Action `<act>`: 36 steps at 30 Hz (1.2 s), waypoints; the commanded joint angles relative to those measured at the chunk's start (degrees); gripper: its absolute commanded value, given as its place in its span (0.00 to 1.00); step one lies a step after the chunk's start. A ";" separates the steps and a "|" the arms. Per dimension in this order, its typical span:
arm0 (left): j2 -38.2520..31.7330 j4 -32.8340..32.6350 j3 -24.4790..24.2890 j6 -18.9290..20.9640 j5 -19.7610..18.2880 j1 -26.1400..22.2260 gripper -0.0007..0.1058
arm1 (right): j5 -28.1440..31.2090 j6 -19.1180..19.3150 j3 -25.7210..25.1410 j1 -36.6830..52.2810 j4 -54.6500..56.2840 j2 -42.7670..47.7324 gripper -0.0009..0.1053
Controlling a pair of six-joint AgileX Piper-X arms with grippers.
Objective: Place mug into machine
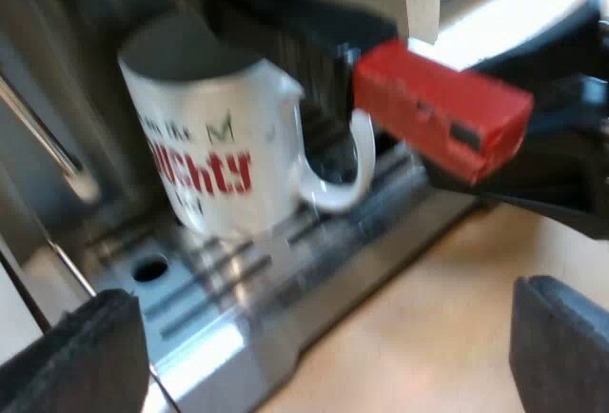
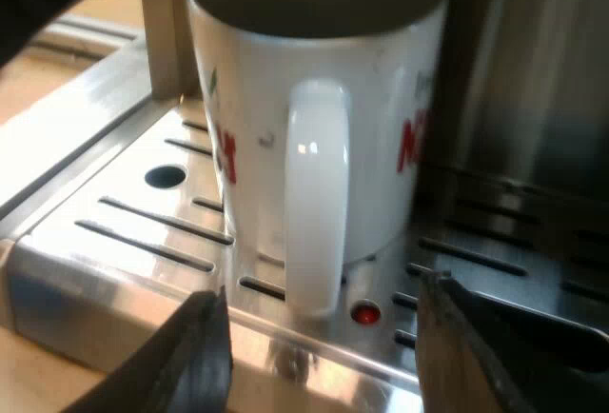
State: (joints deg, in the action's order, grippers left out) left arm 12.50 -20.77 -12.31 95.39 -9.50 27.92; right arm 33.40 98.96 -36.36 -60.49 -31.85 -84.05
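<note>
Two black, blunt-tipped fingers (image 1: 86, 356) on the left end effector (image 1: 324, 351) and right end effector (image 2: 328, 356)

The white mug (image 1: 214, 161) bears large red letters, of which "ughty" can be read. The small grey print above them is too blurred to make out, with a green "M" beside it. Beside the handle a red "N" shows.

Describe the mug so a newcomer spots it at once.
Find the espresso machine; at its front lies a slotted metal drip tray. The mug stands upright on that tray, near the red-ended handle. It is the only white thing there, with red lettering.
</note>
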 commanded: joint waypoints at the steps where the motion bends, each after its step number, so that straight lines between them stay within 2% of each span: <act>1: -4.26 -1.54 -1.34 -0.16 0.27 0.20 0.74 | 2.51 0.23 0.40 -1.46 4.11 3.97 0.44; 3: -8.18 -5.13 -2.67 -0.16 0.27 0.20 0.74 | 4.91 0.23 0.38 -3.32 7.91 7.63 0.44; 6: -13.27 -8.62 -4.74 -0.16 0.27 0.20 0.74 | 5.42 0.23 0.38 -6.05 10.32 12.36 0.44; 11: -16.98 -8.99 -6.95 -0.16 -0.15 0.20 0.74 | 5.43 0.23 0.38 -8.72 10.32 16.31 0.44; 12: -18.37 -8.99 -8.61 -0.06 -0.85 0.20 0.74 | 5.43 0.23 0.03 -10.58 10.26 18.41 0.35; 14: -18.64 -8.99 -9.86 -0.06 -1.00 0.20 0.74 | 5.43 0.23 -0.30 -10.86 10.23 18.98 0.27; 15: -18.65 -8.99 -10.24 -0.06 -0.99 0.20 0.74 | 5.43 0.23 -1.50 -11.15 10.23 19.37 0.08; 16: -18.61 -8.99 -10.79 -0.06 -0.99 0.20 0.74 | 5.31 0.23 -2.56 -11.13 10.23 19.20 0.01; 21: -18.61 -8.99 -12.82 -0.06 -0.99 0.20 0.74 | 5.56 0.23 -6.86 -11.13 10.33 17.73 0.01; 24: -18.61 -8.99 -14.05 -0.06 -0.99 0.20 0.74 | 7.94 0.42 -10.18 -11.13 10.33 15.41 0.01; 27: -18.61 -8.99 -15.25 -0.06 -1.10 0.20 0.74 | 8.68 2.94 -13.33 -11.13 10.33 12.22 0.01; 31: -18.61 -11.10 -17.32 -0.06 -1.10 0.20 0.74 | 13.33 3.32 -17.62 -11.13 10.33 8.11 0.01; 36: -18.67 -14.16 -18.75 -0.06 -1.10 0.20 0.74 | 14.75 5.17 -22.43 -11.00 10.33 2.69 0.01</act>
State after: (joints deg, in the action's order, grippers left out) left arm -0.30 -34.51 -30.71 95.25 -10.73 27.92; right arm 47.31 102.81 -57.60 -71.53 -21.07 -80.66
